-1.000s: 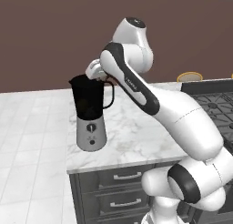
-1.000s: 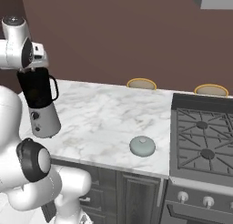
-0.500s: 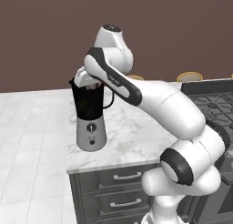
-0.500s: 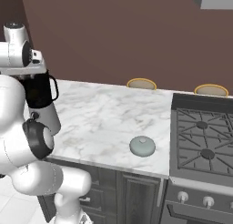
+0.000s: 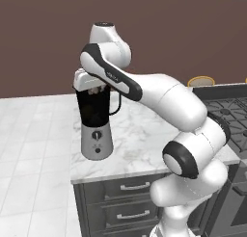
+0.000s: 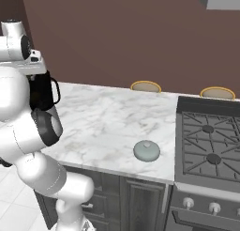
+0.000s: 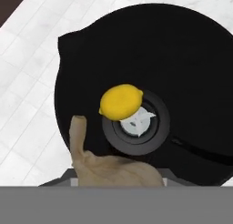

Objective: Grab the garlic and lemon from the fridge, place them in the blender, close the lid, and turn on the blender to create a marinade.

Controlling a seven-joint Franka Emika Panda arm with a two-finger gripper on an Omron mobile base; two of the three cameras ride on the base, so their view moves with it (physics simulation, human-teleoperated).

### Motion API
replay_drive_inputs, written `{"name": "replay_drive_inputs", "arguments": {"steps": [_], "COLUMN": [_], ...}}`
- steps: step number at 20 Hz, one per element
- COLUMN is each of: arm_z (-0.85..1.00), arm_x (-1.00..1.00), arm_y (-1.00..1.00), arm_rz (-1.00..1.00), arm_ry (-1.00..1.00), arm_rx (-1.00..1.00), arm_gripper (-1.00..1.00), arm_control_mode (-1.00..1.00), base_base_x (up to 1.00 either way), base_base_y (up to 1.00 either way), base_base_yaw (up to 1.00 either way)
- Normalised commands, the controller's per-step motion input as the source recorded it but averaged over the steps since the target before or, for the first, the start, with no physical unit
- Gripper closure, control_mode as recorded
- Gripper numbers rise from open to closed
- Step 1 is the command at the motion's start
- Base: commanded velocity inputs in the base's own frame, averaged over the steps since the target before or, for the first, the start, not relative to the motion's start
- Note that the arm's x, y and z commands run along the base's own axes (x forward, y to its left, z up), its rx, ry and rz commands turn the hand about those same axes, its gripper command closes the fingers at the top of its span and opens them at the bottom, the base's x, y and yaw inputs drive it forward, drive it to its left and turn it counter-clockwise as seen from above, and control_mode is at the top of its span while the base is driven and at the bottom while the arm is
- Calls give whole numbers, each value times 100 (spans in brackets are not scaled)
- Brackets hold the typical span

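The floor (image 5: pixel 29 149) at the far left is pale square tile. Beside it runs a counter (image 6: pixel 103 122) of glossy white marble with grey veins, over dark drawers (image 5: pixel 135 186) with slim metal bar handles.

Near the counter's left end stands the blender (image 5: pixel 95 120): a near-black, smooth jar with a loop handle at 3 o'clock, on a tapered silver-grey base with 1 small dial on its front. The jar is open at the top. The gripper (image 5: pixel 95 89) hangs right over the jar's mouth, its fingers closed on the garlic (image 7: pixel 113 170), a lumpy, matte tan bulb with a stubby stalk.

In the hand view the jar reads as a wide black circle with a pour spout at 10 o'clock. The garlic sits at 6 o'clock of that circle, above the rim and not down inside. At the bottom of the jar lies the lemon (image 7: pixel 120 101), smooth, bright yellow and slightly oval with a small nub. It rests at about 10 o'clock of the pale blade (image 7: pixel 136 120) and overlaps it. The blade is ringed by a round dark hub.

Further right, at about 4 o'clock from the blender in the right base view, the lid (image 6: pixel 146 150) lies on bare marble, well apart from the jar. It is a pale grey-green dome with a small knob on top.

At the counter's back edge show 2 flat round discs (image 6: pixel 146 86) with tan rims. At 3 o'clock of the lid is the stove (image 6: pixel 211 141), with dark cast grates and round knobs below.
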Motion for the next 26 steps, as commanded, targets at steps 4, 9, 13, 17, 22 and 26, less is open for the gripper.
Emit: {"name": "replay_drive_inputs", "arguments": {"steps": [4, 9, 13, 17, 22, 26], "arm_z": [-32, -25, -39, -63, -66, -40], "arm_x": [36, 42, 29, 7, 0, -3], "arm_y": [-9, -23, 0, 4, 20, 8], "arm_rz": [0, 0, 0, 0, 0, 0], "arm_ry": [3, 1, 0, 0, 0, 0], "arm_rx": [-2, 0, -1, -5, -5, -2], "arm_gripper": [100, 100, 100, 100, 100, -100], "arm_control_mode": [-100, -100, -100, -100, -100, -100], "base_base_x": [0, 0, 0, 0, 0, 0], "base_base_y": [0, 0, 0, 0, 0, 0], "base_base_yaw": [0, 0, 0, 0, 0, 0]}}
